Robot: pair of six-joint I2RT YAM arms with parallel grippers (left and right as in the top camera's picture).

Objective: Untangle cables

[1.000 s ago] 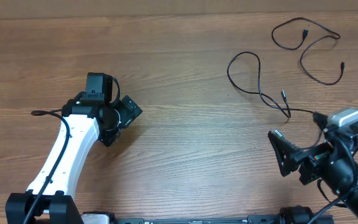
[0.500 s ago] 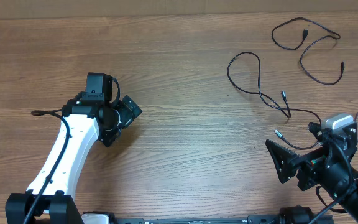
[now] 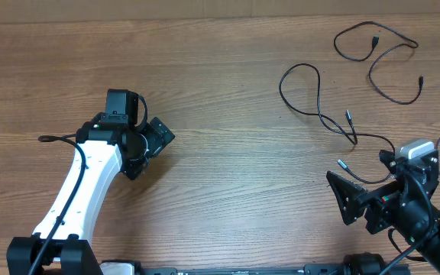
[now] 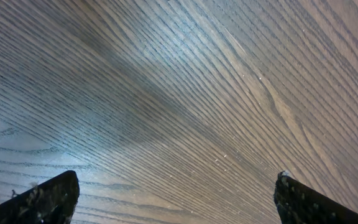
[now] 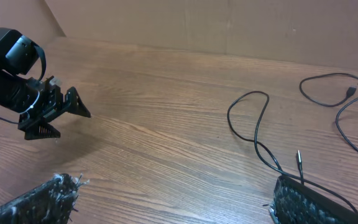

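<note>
Thin black cables lie at the table's far right. One cable (image 3: 394, 33) curls near the back right corner. Another cable (image 3: 318, 90) loops left of it and trails toward my right gripper (image 3: 351, 197), which stands open just in front of it, with a small plug tip (image 3: 340, 162) beside it. The right wrist view shows that loop (image 5: 229, 117) and a metal plug (image 5: 299, 158) by the right finger, nothing between the fingers of my right gripper (image 5: 176, 205). My left gripper (image 3: 148, 153) is open over bare wood, far from the cables. The left wrist view shows only my left gripper (image 4: 176, 199) and wood.
The wooden table (image 3: 228, 92) stretches between the two arms. A thicker black lead (image 3: 52, 139) runs from the left arm. A brown wall (image 5: 229, 25) stands behind the table's back edge. The left arm's gripper (image 5: 48, 112) shows in the right wrist view.
My right gripper has drawn back a little toward the table's front edge, uncovering a small plug tip beside it. The left arm and the cables have not moved.
</note>
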